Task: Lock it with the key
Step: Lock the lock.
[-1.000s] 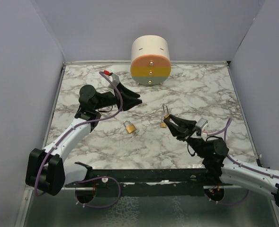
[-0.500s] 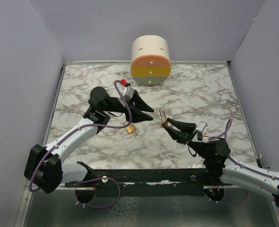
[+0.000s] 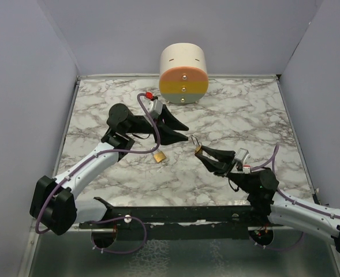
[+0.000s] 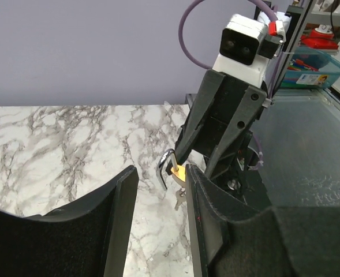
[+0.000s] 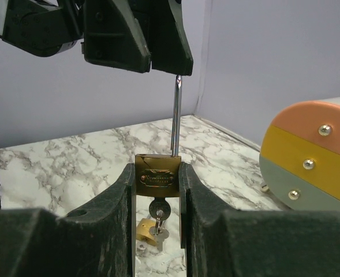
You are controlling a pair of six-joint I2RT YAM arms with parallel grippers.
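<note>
While tight in R jaws, brass padlock (image 5: 158, 176), shackle (image 5: 176, 115) up; L jaws apart.

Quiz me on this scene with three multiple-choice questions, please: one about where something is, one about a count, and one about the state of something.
1. Where is the loose padlock?
A) lying on the marble table
B) hanging from the back wall
C) stacked on another lock

2. How many coloured bands cross the face of the drum?
A) two
B) three
C) five

3. What is the right end effector doing?
A) standing open and empty
B) shut on a brass padlock with a key under it
C) lying flat on the marble

Answers:
1 A: it lies on the marble between the two arms.
2 B: the bands are orange, yellow and grey-green.
3 B: the right wrist view shows its fingers pressed on both sides of the lock body.
</note>
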